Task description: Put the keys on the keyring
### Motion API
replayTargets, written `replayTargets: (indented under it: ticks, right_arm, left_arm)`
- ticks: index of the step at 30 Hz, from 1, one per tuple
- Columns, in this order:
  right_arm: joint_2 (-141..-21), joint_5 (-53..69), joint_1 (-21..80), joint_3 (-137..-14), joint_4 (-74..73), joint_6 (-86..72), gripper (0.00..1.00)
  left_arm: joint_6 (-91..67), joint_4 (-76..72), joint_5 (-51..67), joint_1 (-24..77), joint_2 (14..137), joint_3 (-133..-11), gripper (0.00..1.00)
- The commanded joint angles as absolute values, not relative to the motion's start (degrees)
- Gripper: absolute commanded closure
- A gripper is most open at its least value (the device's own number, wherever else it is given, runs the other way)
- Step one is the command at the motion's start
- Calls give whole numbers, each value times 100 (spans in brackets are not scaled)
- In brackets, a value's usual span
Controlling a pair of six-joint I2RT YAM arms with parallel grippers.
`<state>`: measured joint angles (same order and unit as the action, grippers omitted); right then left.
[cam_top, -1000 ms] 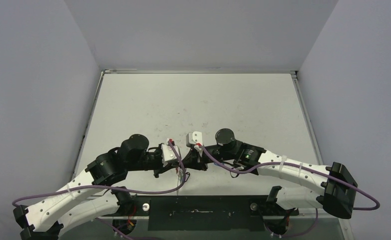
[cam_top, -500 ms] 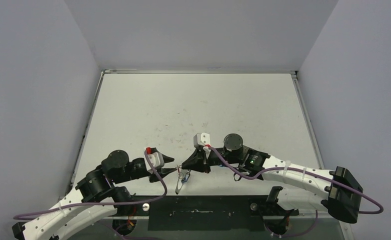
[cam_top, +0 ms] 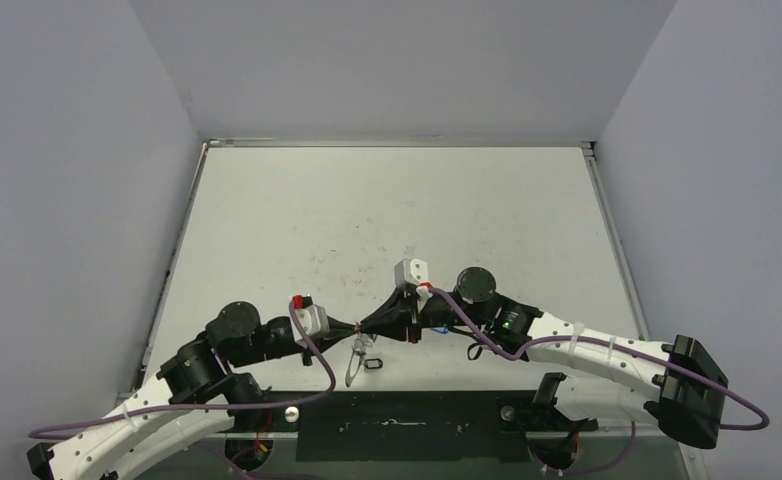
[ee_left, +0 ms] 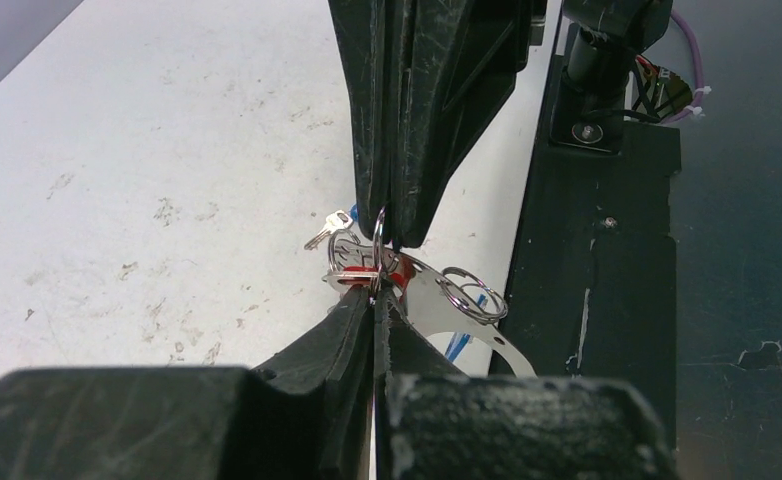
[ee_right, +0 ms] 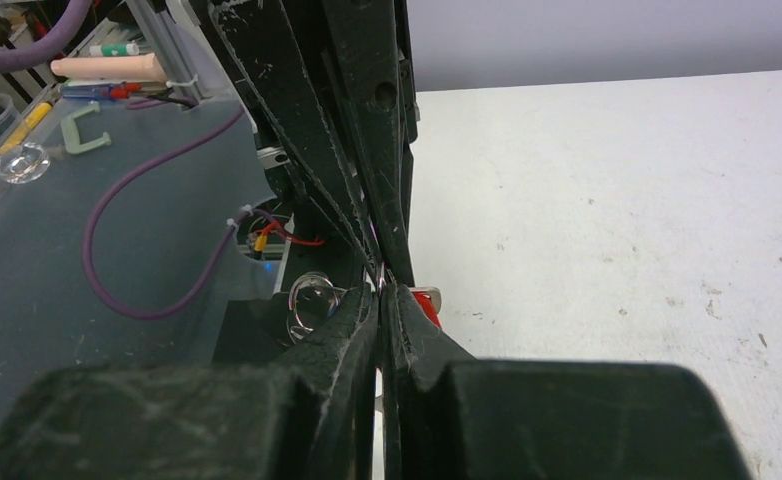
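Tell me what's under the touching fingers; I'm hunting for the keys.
A silver key, a red tag, a small ring and a sliver of blue hang there. The fingers hide how the hoop is gripped.

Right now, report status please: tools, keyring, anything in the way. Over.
Left tool and right tool both shut, tip to tip on the keyring. Red-tagged key right at the tips. Nothing in the way.

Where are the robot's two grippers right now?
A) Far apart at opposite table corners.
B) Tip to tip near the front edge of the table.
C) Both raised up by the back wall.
B: the left gripper and right gripper meet tip to tip near the table's front edge, both pinching the keyring, with the keys dangling below.
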<state>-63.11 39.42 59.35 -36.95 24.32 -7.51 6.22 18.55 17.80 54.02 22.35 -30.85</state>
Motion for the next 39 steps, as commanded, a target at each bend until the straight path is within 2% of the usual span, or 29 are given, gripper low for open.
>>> replayTargets:
  ticks: [1, 14, 20, 25, 32, 34, 37, 39]
  right_arm:
    - [-6140, 3997, 5952, -3724, 3211, -869, 100]
    - [-6073, 3838, 5941, -3705, 3224, -878, 100]
    - [-6065, 3823, 5945, -3700, 3178, -871, 100]
    - [-6056, 3823, 5946, -3718, 3123, -853, 100]
    - [-6056, 3816, 5944, -3727, 3068, -853, 100]
    - [-6055, 3816, 5942, -3733, 3066, -848, 100]
    - [-6047, 3814, 5947, -3740, 3067, -847, 100]
    - [-6039, 3814, 5944, -3744, 3072, -851, 100]
  left_arm:
    - [636, 1690, 1849, 5410, 2288, -3152, 100]
    - [728, 2055, 1623, 5410, 2280, -3291, 100]
    - [618, 1783, 1565, 5405, 1887, -3339, 75]
    - [585, 1447, 1626, 5405, 1695, -3278, 71]
    - [583, 1260, 1792, 5405, 1862, -3302, 77]
    - [607, 1258, 1839, 5405, 1939, -3316, 83]
    - [692, 1370, 1865, 5406, 1986, -3338, 98]
    - [734, 1553, 1844, 5405, 1974, -3348, 100]
